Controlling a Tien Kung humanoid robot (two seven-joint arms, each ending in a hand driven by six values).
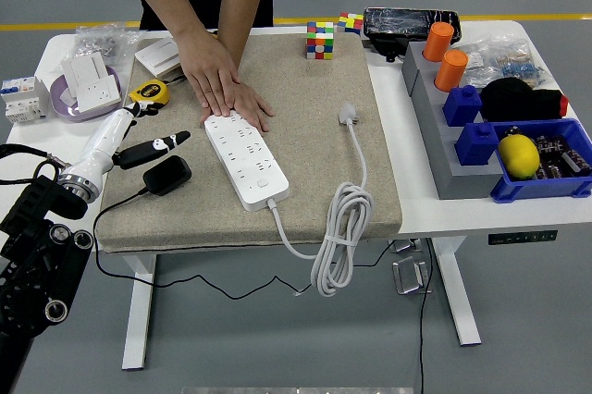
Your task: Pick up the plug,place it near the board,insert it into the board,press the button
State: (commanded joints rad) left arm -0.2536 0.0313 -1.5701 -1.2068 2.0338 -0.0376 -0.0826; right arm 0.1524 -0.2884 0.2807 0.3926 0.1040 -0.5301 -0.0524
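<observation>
A black plug (pixel 166 175) with a thin black wire lies on the beige mat (pixel 305 80) near its left edge. My left hand (pixel 155 145) hovers just behind it, fingers stretched out towards the right and holding nothing. The white power board (pixel 245 158) lies at a slant in the middle of the mat, with its button (pixel 263 183) at the near end. A person's two hands (pixel 225 89) press flat on the board's far end. The board's own white plug (pixel 348 116) and coiled cord (pixel 339 227) lie to the right.
A yellow tape measure (pixel 148 93) and a purple bowl with a white socket (pixel 85 89) sit at the left. A Rubik's cube (pixel 320 40) stands at the mat's far edge. Grey racks with orange and blue blocks (pixel 450 98) and a blue bin (pixel 541 158) fill the right.
</observation>
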